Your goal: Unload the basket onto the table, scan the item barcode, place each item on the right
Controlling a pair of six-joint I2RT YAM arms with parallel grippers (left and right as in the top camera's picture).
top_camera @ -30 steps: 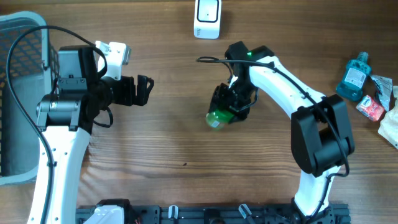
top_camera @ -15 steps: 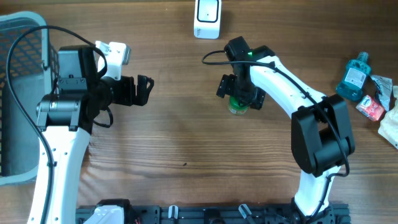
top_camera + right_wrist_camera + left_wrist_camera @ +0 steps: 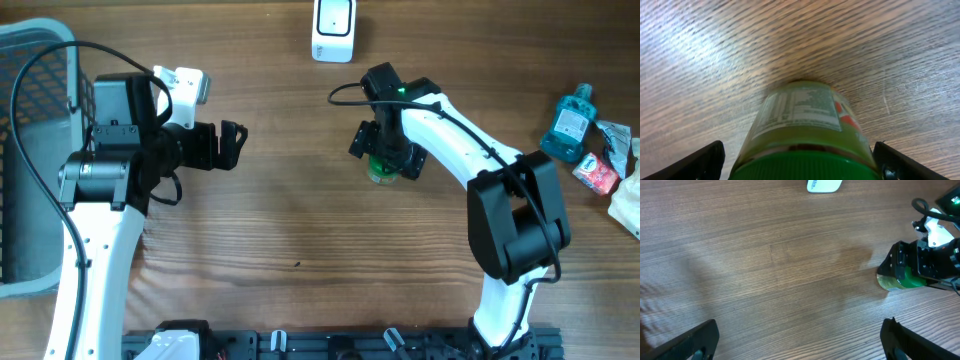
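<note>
Right tool (image 3: pixel 385 158) spread open astride the upright green-capped, paper-labelled jar (image 3: pixel 800 117) on the wooden bench (image 3: pixel 300 225); left tool (image 3: pixel 233 146) wide open, empty

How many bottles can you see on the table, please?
2: a green-capped bottle near the centre, and a blue bottle at far right; the packets beside it may hide more.
</note>
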